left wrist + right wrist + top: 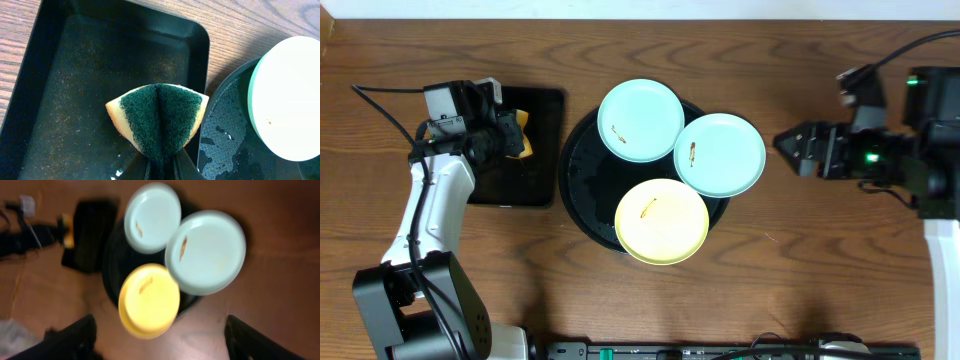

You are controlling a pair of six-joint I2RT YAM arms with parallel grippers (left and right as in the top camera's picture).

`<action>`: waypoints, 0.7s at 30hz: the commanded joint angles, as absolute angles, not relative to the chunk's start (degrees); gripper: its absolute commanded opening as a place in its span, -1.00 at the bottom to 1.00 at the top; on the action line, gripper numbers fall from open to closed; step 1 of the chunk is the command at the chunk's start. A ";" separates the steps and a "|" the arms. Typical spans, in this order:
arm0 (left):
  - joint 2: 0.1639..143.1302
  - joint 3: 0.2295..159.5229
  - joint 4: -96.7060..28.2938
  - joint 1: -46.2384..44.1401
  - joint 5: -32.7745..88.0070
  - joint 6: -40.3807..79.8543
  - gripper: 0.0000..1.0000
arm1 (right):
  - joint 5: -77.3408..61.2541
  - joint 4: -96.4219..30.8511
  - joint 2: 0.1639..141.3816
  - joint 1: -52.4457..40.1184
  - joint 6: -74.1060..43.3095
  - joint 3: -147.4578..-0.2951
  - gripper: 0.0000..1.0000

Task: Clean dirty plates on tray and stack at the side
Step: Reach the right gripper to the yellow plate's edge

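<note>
Three plates lie on the round black tray [582, 190]: an aqua plate [640, 120] at the back, a second aqua plate [720, 154] at the right, a yellow plate [661, 221] at the front. Each has a brown streak. My left gripper [516, 133] is shut on a yellow sponge with a green scouring face [160, 120], held over the rectangular black tray [80, 75] left of the round tray. My right gripper [786, 143] is open and empty, over bare table right of the plates; its view [155, 345] shows all three plates ahead.
The rectangular black tray [530, 170] sits left of the round tray, which looks wet inside [225, 145]. Wooden table surrounds both. The arm bases stand at the front edge.
</note>
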State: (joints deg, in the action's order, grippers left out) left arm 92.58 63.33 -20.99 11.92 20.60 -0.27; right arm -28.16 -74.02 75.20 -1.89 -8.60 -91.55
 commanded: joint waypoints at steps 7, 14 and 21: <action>94.94 62.83 -20.93 12.10 19.88 -1.26 -0.85 | -12.99 -73.10 75.57 -16.58 -25.54 -77.45 0.56; 97.10 62.83 -19.18 12.10 19.90 -1.28 -0.85 | -12.86 -59.90 75.72 -24.18 -33.63 -60.95 0.09; 97.10 62.83 -18.81 12.10 19.88 -1.28 -0.85 | -6.76 -46.96 76.60 -34.59 -47.07 -51.18 0.01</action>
State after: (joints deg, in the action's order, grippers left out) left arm 97.36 63.11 -19.07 11.90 20.21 -0.30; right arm -11.51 -49.08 75.99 -30.52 -38.68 -53.54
